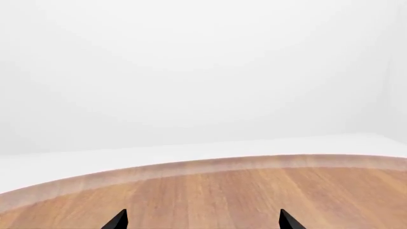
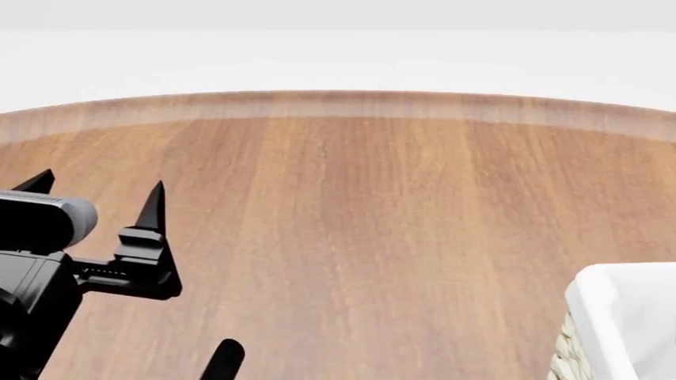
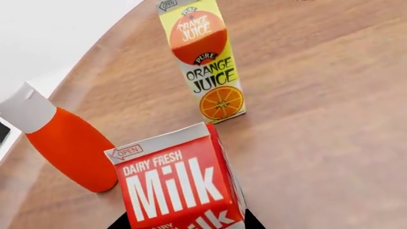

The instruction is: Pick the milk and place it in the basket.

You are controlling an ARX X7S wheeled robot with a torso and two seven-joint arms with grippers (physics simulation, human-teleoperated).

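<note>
In the right wrist view the milk [image 3: 178, 191], a red carton with white "Milk" lettering, fills the space between my right gripper's [image 3: 186, 223] two black fingertips. They press against its two sides, so the gripper is shut on it. The carton's base is hidden, so I cannot tell whether it is off the table. Only a tip of the right gripper is in the head view. A corner of the basket [image 2: 623, 324], cream wicker with white lining, shows at the head view's lower right. My left gripper [image 2: 100, 190] is open and empty above the wooden table, also in the left wrist view [image 1: 203, 220].
An orange-yellow "Orange Juice" carton [image 3: 202, 62] stands just beyond the milk. A red bottle with a white cap [image 3: 64, 143] stands beside the milk, near the round table's edge [image 3: 95, 62]. The table's far edge [image 2: 338, 103] curves across the head view.
</note>
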